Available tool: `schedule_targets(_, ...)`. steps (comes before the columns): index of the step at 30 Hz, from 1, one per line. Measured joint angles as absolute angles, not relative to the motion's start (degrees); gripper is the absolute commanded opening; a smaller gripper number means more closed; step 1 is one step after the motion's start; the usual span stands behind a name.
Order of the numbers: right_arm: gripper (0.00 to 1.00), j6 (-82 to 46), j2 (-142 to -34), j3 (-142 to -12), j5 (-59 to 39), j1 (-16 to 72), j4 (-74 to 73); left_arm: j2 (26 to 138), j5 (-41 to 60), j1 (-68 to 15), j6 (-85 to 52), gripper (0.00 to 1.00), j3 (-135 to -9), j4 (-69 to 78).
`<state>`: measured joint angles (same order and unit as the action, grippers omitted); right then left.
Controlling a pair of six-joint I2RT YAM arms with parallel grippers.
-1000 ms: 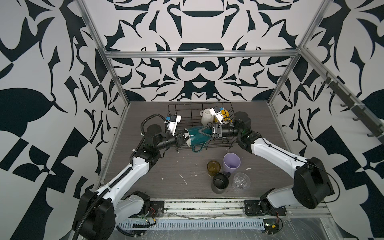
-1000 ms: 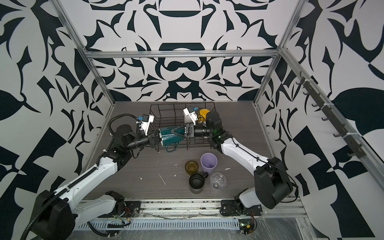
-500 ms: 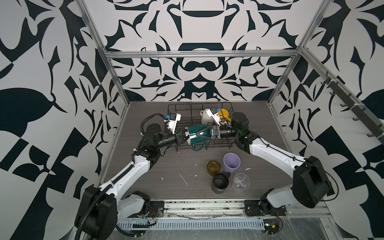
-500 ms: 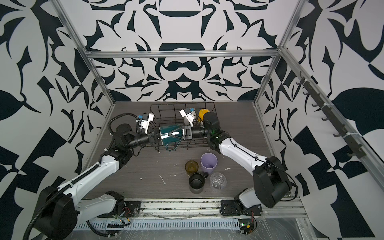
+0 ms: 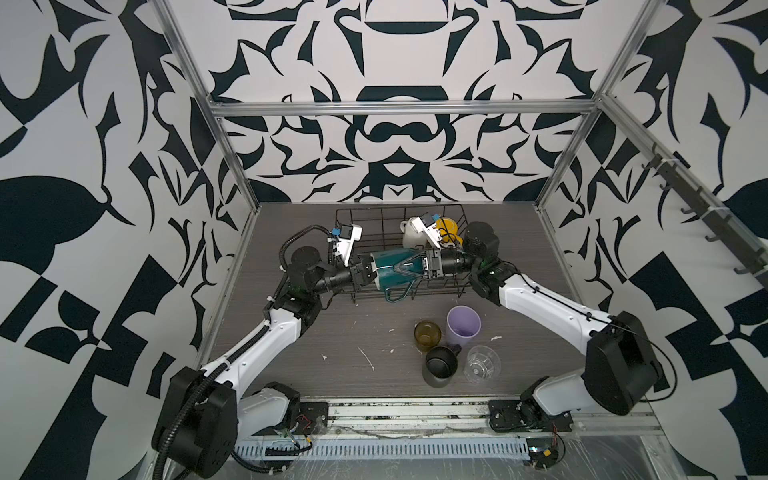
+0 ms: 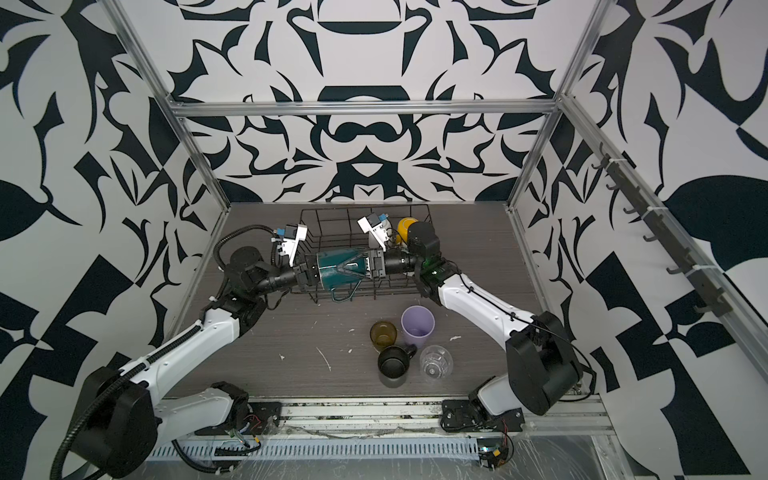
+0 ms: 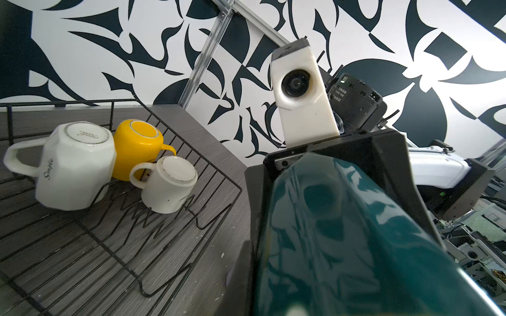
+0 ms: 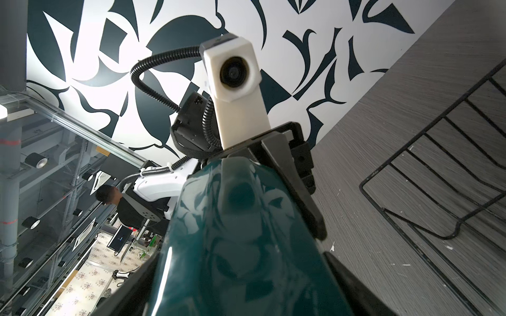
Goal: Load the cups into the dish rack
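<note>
A teal faceted mug [image 5: 384,279] [image 6: 332,277] [image 7: 342,232] [image 8: 241,246] hangs on its side over the front wall of the black wire dish rack [image 5: 361,215] [image 6: 328,212], handle down. My left gripper [image 5: 371,271] [image 6: 314,273] is shut on its rim. My right gripper [image 5: 400,268] [image 6: 340,266] clamps its body from the opposite end. Upside down in the rack stand a cream faceted mug [image 7: 74,169], a yellow mug [image 7: 137,145] and a white mug [image 7: 169,186]. On the table stand an amber glass [image 5: 427,333], lilac tumbler [image 5: 463,324], black mug [image 5: 440,365] and clear glass [image 5: 482,363].
The rack's upright prongs [image 7: 131,216] run along its floor beside the three mugs. White specks [image 5: 368,359] lie on the dark wood table. Patterned walls and metal posts [image 5: 232,158] close in the back and sides.
The teal mug and both grippers have barely shifted, edging slightly toward the rack. Both grips look unchanged.
</note>
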<state>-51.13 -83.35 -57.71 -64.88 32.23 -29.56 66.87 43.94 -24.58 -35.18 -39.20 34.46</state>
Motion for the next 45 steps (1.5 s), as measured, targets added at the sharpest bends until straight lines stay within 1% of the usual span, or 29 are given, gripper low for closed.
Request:
schedule_targets(2, 0.05, -51.1, -83.4, -57.8, -64.9, 32.2, -29.5, 66.8, 44.0, -24.6, -35.2, 0.02, -39.2, 34.4)
schedule_targets(3, 0.0, -51.1, -83.4, -57.8, -64.9, 32.2, -29.4, 66.8, 43.9, -24.6, -35.2, 0.03, -39.2, 34.4)
schedule_targets(7, 0.0, -51.1, -83.4, -58.1, -65.0, 32.2, -29.0, 66.7, 43.9, -24.6, -35.2, 0.08, -39.3, 34.3)
schedule_targets(11, 0.0, -50.9, -83.4, -58.4, -64.5, 32.4, -28.5, 66.4, 43.0, -24.6, -35.2, 0.21, -39.4, 33.8)
schedule_targets(13, 0.0, -50.9, -83.4, -58.4, -63.7, 32.8, -27.4, 66.4, 42.3, -24.7, -35.0, 0.29, -39.9, 33.0)
schedule_targets(15, 0.0, -50.7, -83.4, -58.4, -62.8, 33.2, -26.1, 66.2, 41.8, -24.8, -35.0, 0.45, -40.1, 32.6)
schedule_targets(17, 0.0, -50.5, -83.4, -58.4, -62.1, 33.5, -25.1, 65.7, 41.3, -24.9, -34.7, 0.56, -40.4, 31.9)
schedule_targets(21, 0.0, -49.2, -82.6, -58.8, -61.9, 33.5, -23.6, 65.1, 39.9, -24.6, -34.2, 0.68, -40.4, 31.0)
schedule_targets(23, 0.0, -48.8, -82.2, -58.9, -61.7, 33.4, -23.1, 65.0, 39.3, -24.6, -34.1, 0.71, -40.5, 30.9)
schedule_targets(26, 0.0, -48.1, -81.5, -58.9, -61.5, 33.3, -22.2, 64.7, 38.6, -24.6, -33.7, 0.81, -40.5, 30.6)
schedule_targets(27, 0.0, -48.0, -81.3, -58.9, -61.5, 33.2, -22.0, 64.6, 38.3, -24.6, -33.6, 0.84, -40.5, 30.5)
schedule_targets(28, 0.0, -47.8, -81.1, -59.0, -61.5, 33.1, -21.6, 64.6, 37.9, -24.6, -33.3, 0.84, -40.5, 30.3)
schedule_targets(29, 0.0, -47.7, -80.8, -59.0, -61.3, 33.0, -21.3, 64.5, 37.5, -24.6, -33.2, 0.9, -40.5, 30.2)
schedule_targets(33, 0.0, -47.0, -80.0, -59.0, -60.9, 32.3, -19.7, 63.4, 35.5, -24.5, -32.5, 1.0, -40.5, 28.8)
schedule_targets(40, 0.0, -42.6, -77.6, -59.9, -58.0, 30.3, -11.5, 58.6, 27.3, -24.6, -29.2, 0.99, -40.5, 24.7)
schedule_targets(45, 0.0, -36.2, -76.1, -62.2, -54.0, 28.6, 1.1, 54.6, 20.1, -24.8, -27.5, 0.99, -40.5, 22.1)
